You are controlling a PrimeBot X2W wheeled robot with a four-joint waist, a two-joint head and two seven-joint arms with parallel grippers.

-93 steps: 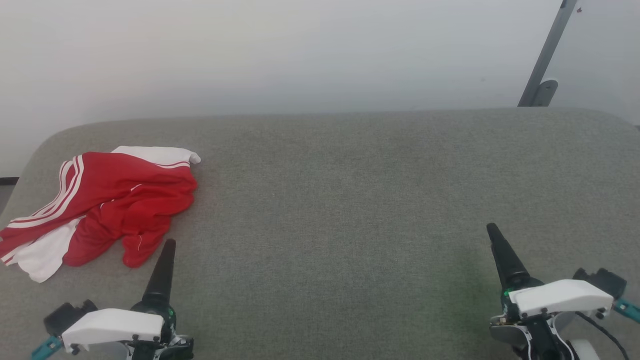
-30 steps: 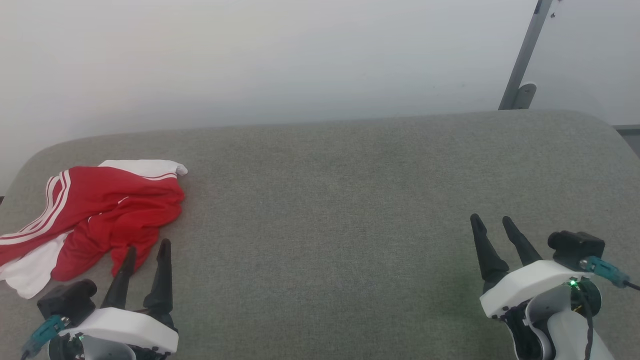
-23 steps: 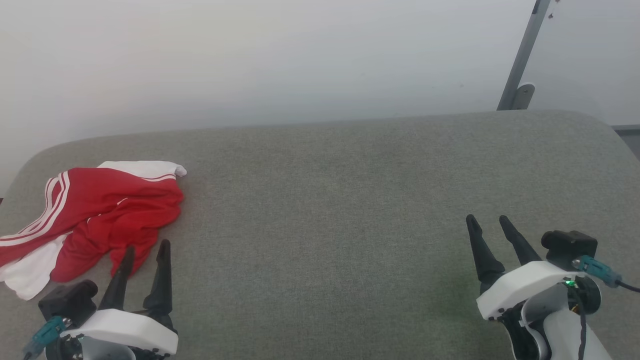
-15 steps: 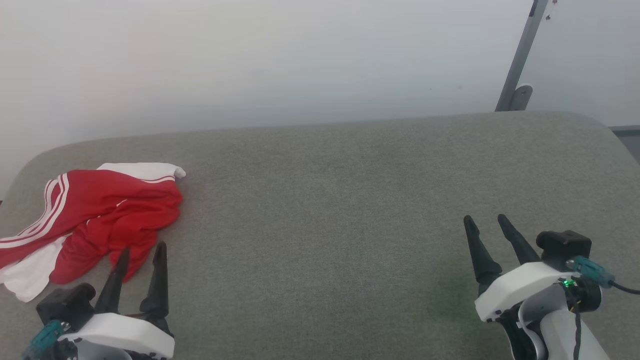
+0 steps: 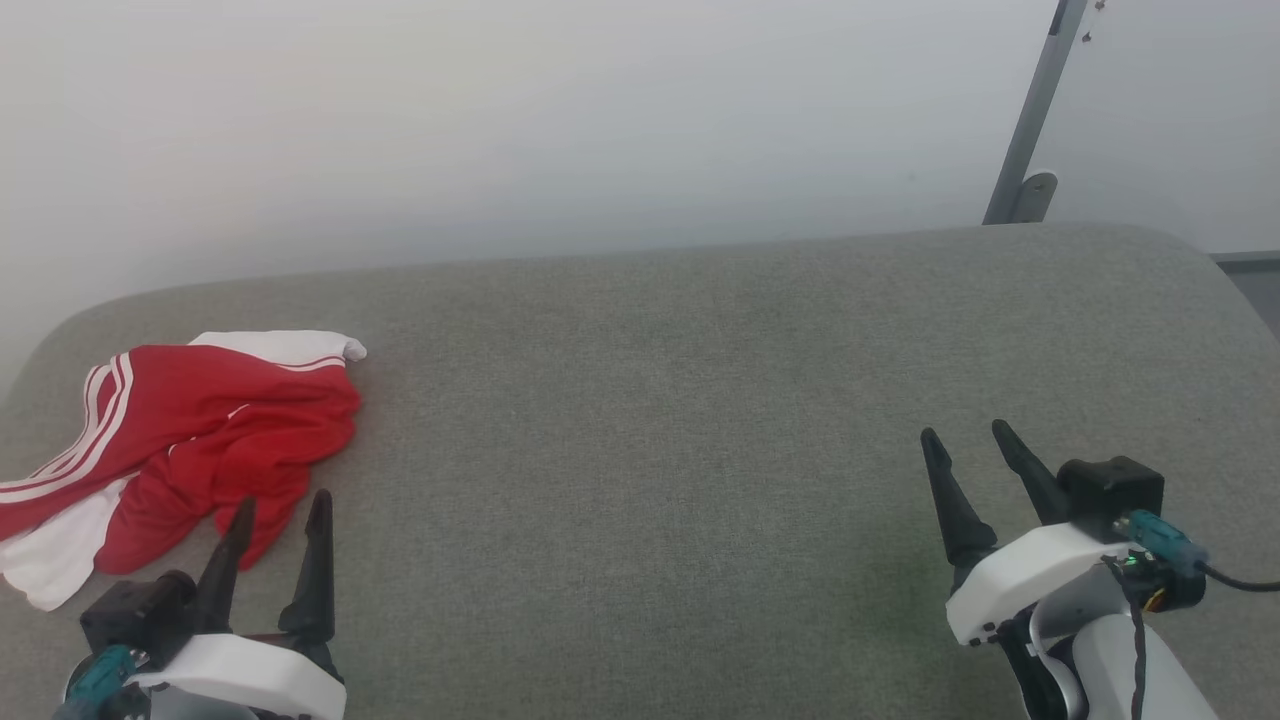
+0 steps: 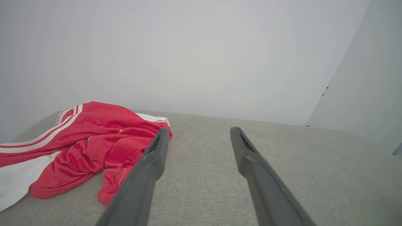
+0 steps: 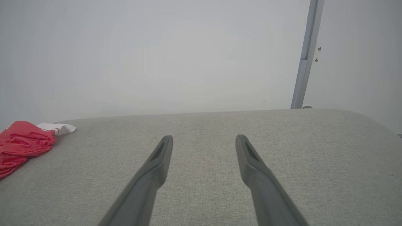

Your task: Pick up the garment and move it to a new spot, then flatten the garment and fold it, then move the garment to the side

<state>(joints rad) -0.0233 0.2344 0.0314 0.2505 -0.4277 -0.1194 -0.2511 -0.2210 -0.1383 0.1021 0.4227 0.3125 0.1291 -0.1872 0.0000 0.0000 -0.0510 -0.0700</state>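
Garment (image 5: 200,430) lies crumpled at the left end of the grey counter (image 5: 650,400) (white sleeve showing). Left gripper (image 5: 283,499) jaws apart, just beside its near edge. Right gripper (image 5: 963,429) jaws apart, empty, well apart from it.

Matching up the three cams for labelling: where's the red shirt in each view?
Head view: garment at far left, middle height, crumpled on the grey cushion.
Left wrist view: garment in the left half, middle to lower.
Right wrist view: garment at the left edge, partly cut off.
Shared landmark: its white sleeve, at the pile's far right end.
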